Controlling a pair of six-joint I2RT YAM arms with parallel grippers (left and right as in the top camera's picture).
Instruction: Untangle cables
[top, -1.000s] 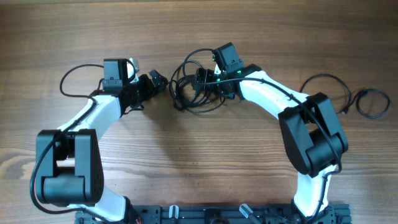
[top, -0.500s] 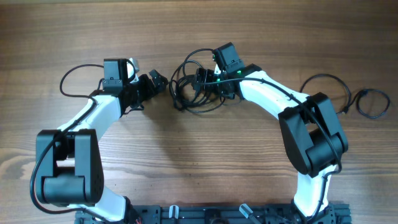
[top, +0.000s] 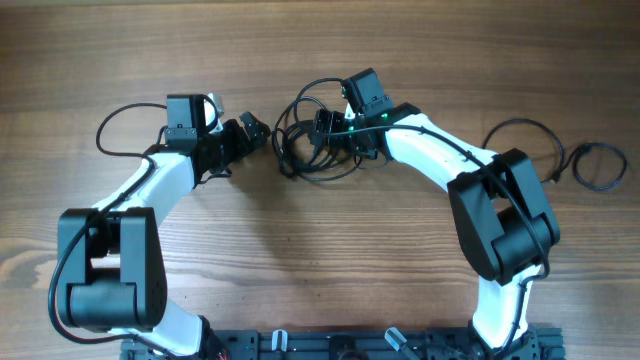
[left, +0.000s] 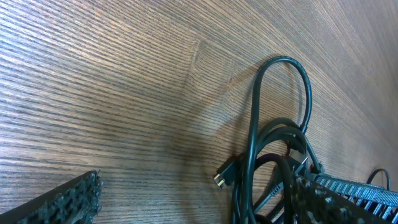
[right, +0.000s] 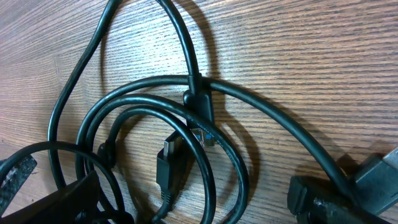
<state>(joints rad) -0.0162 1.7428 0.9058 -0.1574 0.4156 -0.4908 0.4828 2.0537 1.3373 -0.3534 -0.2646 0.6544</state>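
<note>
Overhead view: cables sit knotted toward the table's far edge, left and right jaws both wide open and empty, so I'd guess next is pinching one loose loop.

A brown wood-grain table fills the background.

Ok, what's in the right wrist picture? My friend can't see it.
Black cables lie in tangled, overlapping loops on a wooden table, two small plugs in the middle. The right gripper's open fingers show at the bottom corners, either side of the tangle.
</note>
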